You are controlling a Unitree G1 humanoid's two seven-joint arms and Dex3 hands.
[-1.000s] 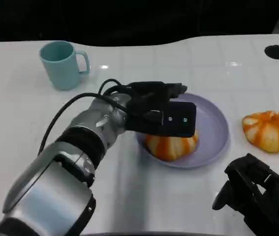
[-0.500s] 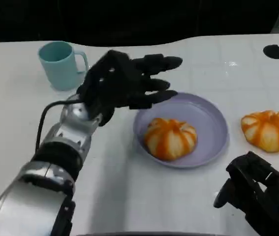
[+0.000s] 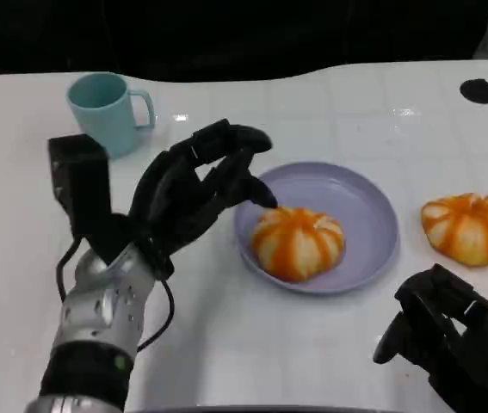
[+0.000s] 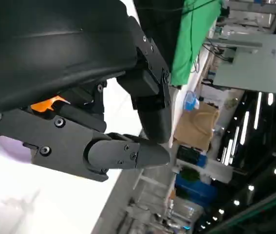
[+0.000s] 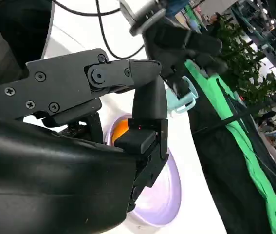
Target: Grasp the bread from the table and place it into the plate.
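Bread [image 3: 298, 243] sits against plate's [image 3: 373, 215] near-left rim, left hand [image 3: 194, 191] empty beside it.

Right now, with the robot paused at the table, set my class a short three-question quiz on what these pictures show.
1. True or false: a bread lies in the plate.
2. Which thing stands nearest the far left of the table? A) cup B) plate C) the second bread
3. Fill in: the left hand holds ______.

Key
1. True. It sits on the plate's near-left part, and the second bread lies on the table right of the plate.
2. A. The teal cup stands behind the left hand.
3. Nothing. Its fingers are nearly closed, hanging beside the plate's left rim. The right hand is at the near right, fingers curled.
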